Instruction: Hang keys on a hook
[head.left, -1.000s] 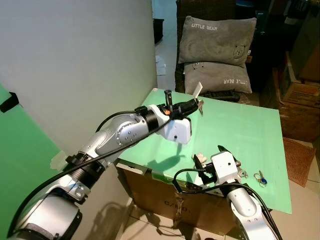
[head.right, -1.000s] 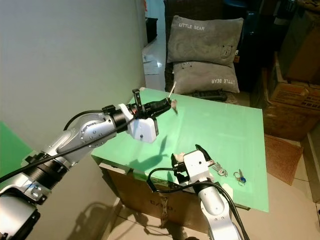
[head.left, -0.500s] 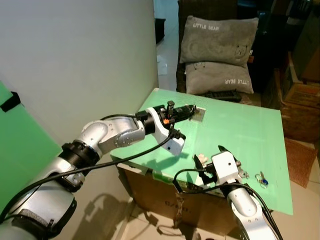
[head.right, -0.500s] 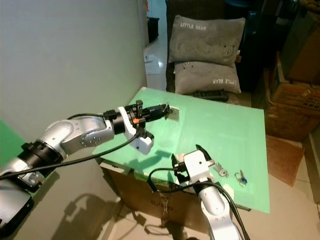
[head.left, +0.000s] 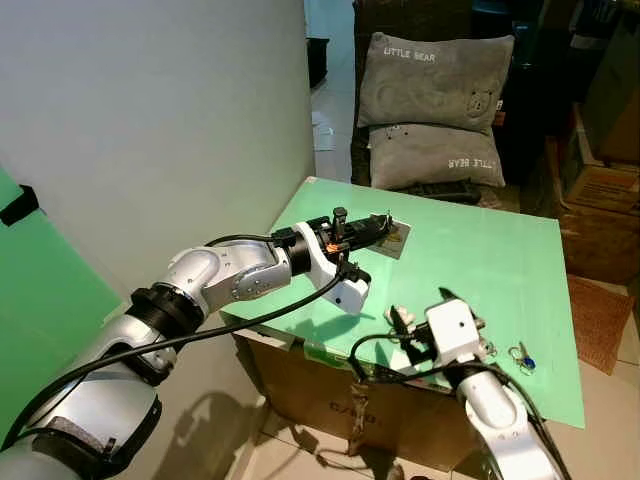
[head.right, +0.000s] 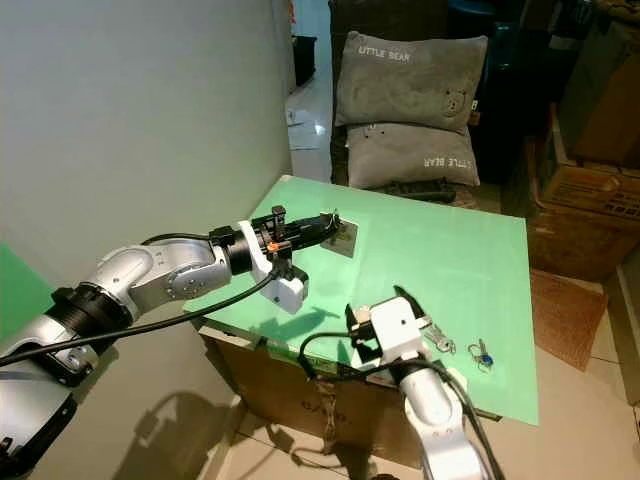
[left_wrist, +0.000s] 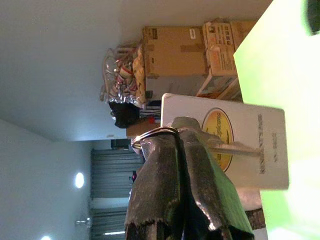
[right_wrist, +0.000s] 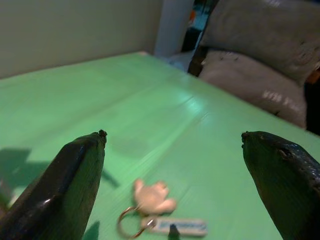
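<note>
Two claws are in use: left claw (head.left: 383, 224), frame centre, is closed on a key ring w/ white tag (left_wrist: 240, 145), held over the green table (head.left: 480, 260), prob. for carrying to a hook, while right claw (right_wrist: 172, 190) is wide open above other keys (right_wrist: 150, 210).

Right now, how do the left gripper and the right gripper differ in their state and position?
The left gripper is shut on a key ring with a white tag, far across the green table; the right gripper is open and holds nothing. The left reaches forward over the table's far side; the right sits near the front edge, over another key ring. Both have black fingers.
</note>
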